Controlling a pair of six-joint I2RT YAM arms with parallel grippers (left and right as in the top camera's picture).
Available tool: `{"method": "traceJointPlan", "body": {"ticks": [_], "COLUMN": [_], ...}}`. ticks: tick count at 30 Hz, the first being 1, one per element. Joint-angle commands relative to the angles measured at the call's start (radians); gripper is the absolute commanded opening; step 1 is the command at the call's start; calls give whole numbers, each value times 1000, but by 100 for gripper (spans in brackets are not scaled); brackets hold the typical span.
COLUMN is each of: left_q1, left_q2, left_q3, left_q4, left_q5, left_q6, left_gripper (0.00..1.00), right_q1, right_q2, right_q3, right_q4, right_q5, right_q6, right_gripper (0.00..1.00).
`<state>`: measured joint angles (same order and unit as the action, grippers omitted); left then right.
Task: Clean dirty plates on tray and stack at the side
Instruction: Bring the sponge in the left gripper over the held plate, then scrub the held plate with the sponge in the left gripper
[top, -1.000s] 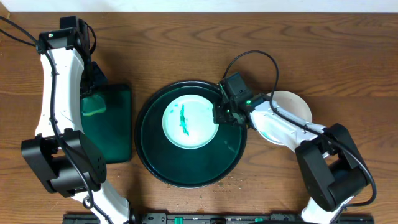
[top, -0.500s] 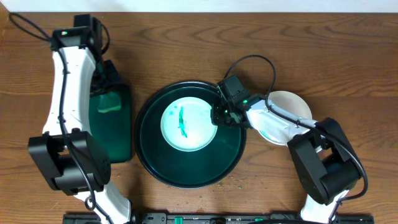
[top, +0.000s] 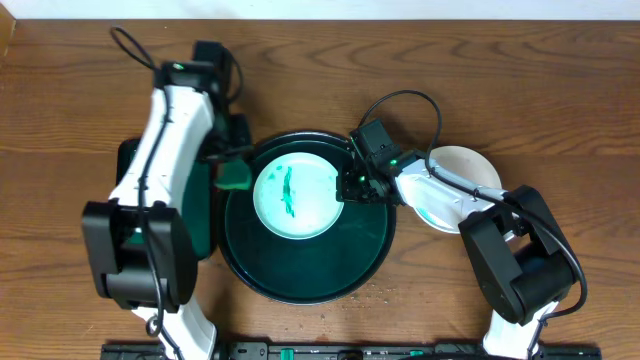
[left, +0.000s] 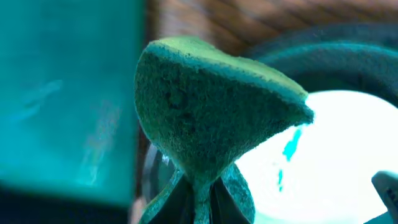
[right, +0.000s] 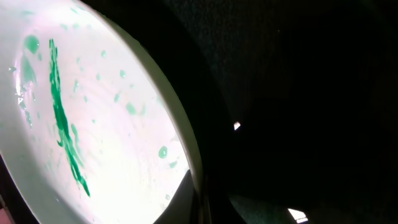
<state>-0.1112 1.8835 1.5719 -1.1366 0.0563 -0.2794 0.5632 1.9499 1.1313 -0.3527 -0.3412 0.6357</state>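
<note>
Swung in from well left of the tray (top: 300, 285), the left gripper (left: 200, 186) – pinching a green sponge (left: 205, 106) – hangs over its left rim, while the right gripper (top: 350, 185) clamps the dirty plate (top: 310, 200) inside the tray – wiping looks ready to start.

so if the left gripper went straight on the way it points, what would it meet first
The sponge in the left gripper leads. It would likely touch the tray at its left rim, just beside the dirty plate. Depth is unclear.
</note>
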Motion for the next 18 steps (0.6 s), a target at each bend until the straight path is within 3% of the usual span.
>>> {"method": "traceJointPlan", "body": {"ticks": [1,10,15,18], "left_q1": [-50,-185,-220,-222], "left_q2": [-1,90,204,247], "left_q3": [-87,-172,-172,-172], "left_q4": [64,227,207,173], "left_q5": [62,75,79,177], "left_q6": [19,13,-32,-20], "left_gripper": [7,7,7,7], "right_q1": [3,3,3,-2], "right_q2": [32,32,32,32], "right_q3": [-5,-5,-5,-5], "right_q4": [-6,-6,-15,-15], "right_q5": [-23,-23,-23,-23], "right_q6": [14,14,13,12], "right_gripper": [1,1,1,1]}}
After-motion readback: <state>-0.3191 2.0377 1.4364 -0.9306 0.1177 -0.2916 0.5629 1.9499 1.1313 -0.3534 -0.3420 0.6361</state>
